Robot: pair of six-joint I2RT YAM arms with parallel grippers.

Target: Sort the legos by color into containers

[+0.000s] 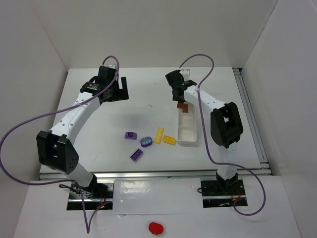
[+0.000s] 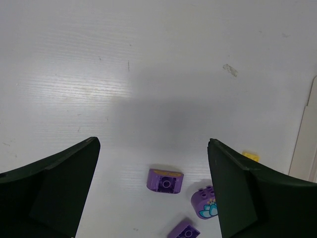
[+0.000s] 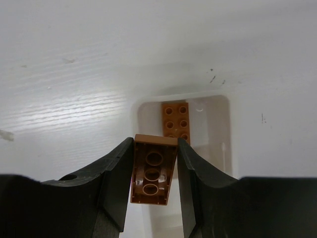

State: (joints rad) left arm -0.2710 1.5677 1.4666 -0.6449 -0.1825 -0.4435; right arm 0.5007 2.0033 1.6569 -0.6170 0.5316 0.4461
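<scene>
The right wrist view shows it best. The right fingers (image 3: 187, 166) are squeezed tight on a brown brick (image 3: 153, 171), and its hollow underside faces the camera. Just past the fingertips a second brown brick (image 3: 176, 119) lies flat in the end part of the white tray (image 3: 218, 144). In the top view these two bricks are only small brown spots.

The left wrist view shows the left fingers (image 2: 64, 183) spread wide with nothing between them, above the bare surface (image 2: 148, 74). Between them, low in that view, sit a purple brick (image 2: 165, 181) and a round purple-blue piece (image 2: 204, 203). One more purple brick (image 2: 183, 230) is at the bottom edge.

Only the top view shows the long yellow brick (image 1: 158, 135) and the short yellow brick (image 1: 169, 140) whole. They lie between the round piece and the tray, on the near side of the right fingers.

The surface is white, with white walls (image 1: 29, 49) around it. A red blob (image 1: 156, 227) lies at the near edge, far from both pairs of fingers. Purple cords (image 1: 20, 129) loop off the arms.
</scene>
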